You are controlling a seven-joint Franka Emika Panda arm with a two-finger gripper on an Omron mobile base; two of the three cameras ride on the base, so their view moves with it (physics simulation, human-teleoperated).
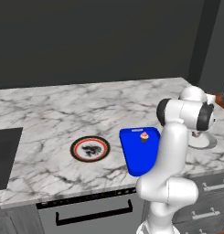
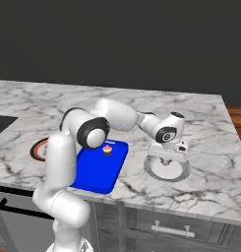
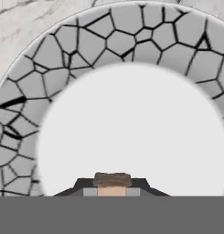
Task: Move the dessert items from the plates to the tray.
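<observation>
While the cupcake (image 1: pixel 144 136) is sitting on the blue tray (image 1: pixel 134 155), my gripper (image 3: pixel 112 188) is pinching the brown lump (image 3: pixel 112 180) tightly over the pale plate (image 3: pixel 131 132)

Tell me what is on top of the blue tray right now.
A cupcake with a pink-red top stands on the blue tray, near its far end. The robot's arm covers the tray's right edge in the left base view, but the right base view shows nothing lying there.

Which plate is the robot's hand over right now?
The pale grey-white plate right of the blue tray; the end effector sits low over it. The black-and-red rimmed plate lies on the tray's other side.
</observation>
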